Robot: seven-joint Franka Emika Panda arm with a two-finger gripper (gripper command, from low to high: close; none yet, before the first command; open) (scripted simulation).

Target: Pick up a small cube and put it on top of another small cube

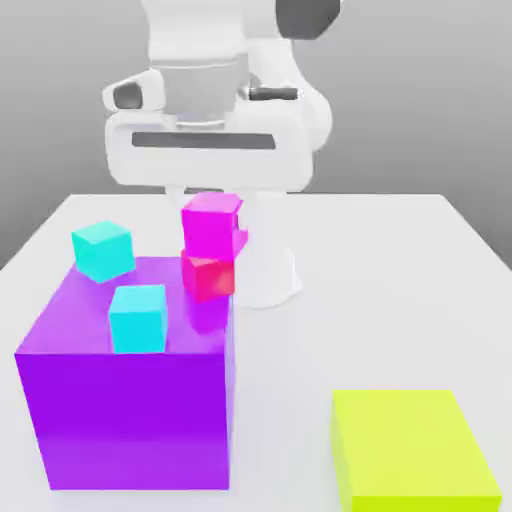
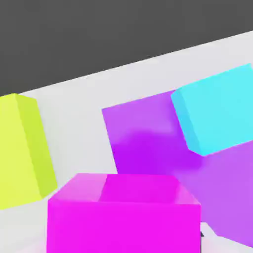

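Observation:
The small magenta cube (image 1: 212, 225) is directly under my gripper (image 1: 212, 200), whose white hand hangs just above it. It is lined up over the crimson red-pink cube (image 1: 208, 276), their faces touching or a hair apart. The crimson cube rests on the far right corner of the big purple block (image 1: 130, 400). In the hand view the magenta cube (image 2: 123, 212) looms very close, with the purple block's top (image 2: 143, 138) beyond it.
Two cyan cubes (image 1: 102, 250) (image 1: 138, 318) sit on the purple block's top, one at its far left corner and one near its front edge. A yellow-green block (image 1: 412, 450) lies on the white table (image 1: 400, 260) at the exterior view's right front.

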